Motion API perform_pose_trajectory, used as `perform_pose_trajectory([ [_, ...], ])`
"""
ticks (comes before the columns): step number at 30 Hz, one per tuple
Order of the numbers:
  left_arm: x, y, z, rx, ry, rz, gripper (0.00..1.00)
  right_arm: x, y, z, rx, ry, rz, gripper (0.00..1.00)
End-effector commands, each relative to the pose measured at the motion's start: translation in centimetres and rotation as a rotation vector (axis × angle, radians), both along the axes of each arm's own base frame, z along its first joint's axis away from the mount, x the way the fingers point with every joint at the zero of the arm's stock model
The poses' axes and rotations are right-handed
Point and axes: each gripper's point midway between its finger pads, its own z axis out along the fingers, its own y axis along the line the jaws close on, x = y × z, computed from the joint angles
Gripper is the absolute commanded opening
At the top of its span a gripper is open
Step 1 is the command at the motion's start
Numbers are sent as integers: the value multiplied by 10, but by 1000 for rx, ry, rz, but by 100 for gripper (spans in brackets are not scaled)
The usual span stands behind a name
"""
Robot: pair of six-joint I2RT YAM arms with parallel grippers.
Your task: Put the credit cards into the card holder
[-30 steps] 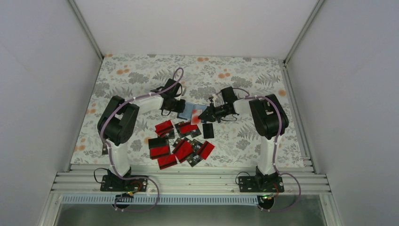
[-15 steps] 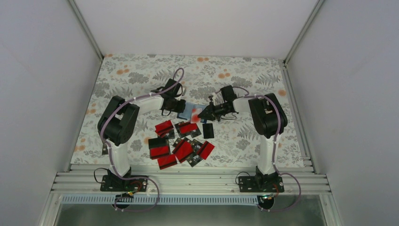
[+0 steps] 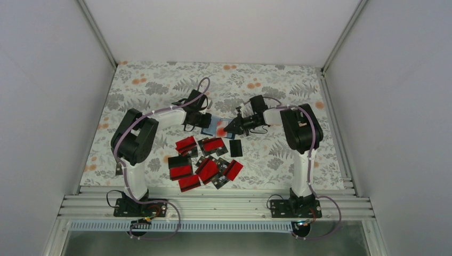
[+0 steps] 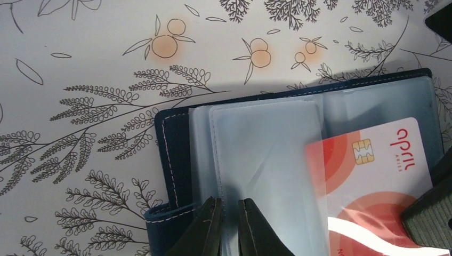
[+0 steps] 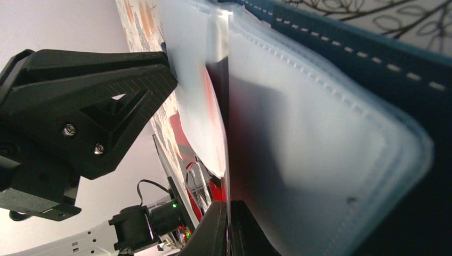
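The navy card holder (image 4: pixel 169 144) lies open on the floral cloth, its clear sleeves (image 4: pixel 266 154) fanned out; it also shows in the top view (image 3: pixel 211 126). My left gripper (image 4: pixel 230 207) is shut on the outer edge of one sleeve. My right gripper (image 5: pixel 228 209) is shut on the pale card with the red blot (image 4: pixel 373 176), which lies over the holder's right half, partly under a sleeve. In the right wrist view the card (image 5: pixel 205 122) stands edge-on against the sleeves (image 5: pixel 309 144). In the top view both grippers meet over the holder, left (image 3: pixel 204 122), right (image 3: pixel 231 127).
Several red cards with black bands (image 3: pixel 205 162) and a black card (image 3: pixel 236 148) lie scattered in front of the holder. White walls with metal rails (image 3: pixel 325 69) close in the cloth on three sides.
My right gripper has moved a little to the left with the pale card, sliding it further over the holder. The left gripper has hardly moved.
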Motion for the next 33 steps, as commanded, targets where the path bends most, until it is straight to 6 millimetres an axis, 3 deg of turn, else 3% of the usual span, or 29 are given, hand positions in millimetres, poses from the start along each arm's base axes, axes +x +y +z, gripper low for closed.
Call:
perform_pose_trajectory([
  [1,-12,-6,-8,4,31,-46,9,7,-5,-9,-14,18,-14,4],
  [17,-15,-7,-11,8,44,-49,9,27,-2,-8,-30,-45,-12,4],
  [24,-18,-4,-13,12,54,-40,8,24,-3,-12,-34,-67,-26,4],
  [33,-25,0,-17,14,73,-16,8,19,12,-7,-46,-87,-36,4],
])
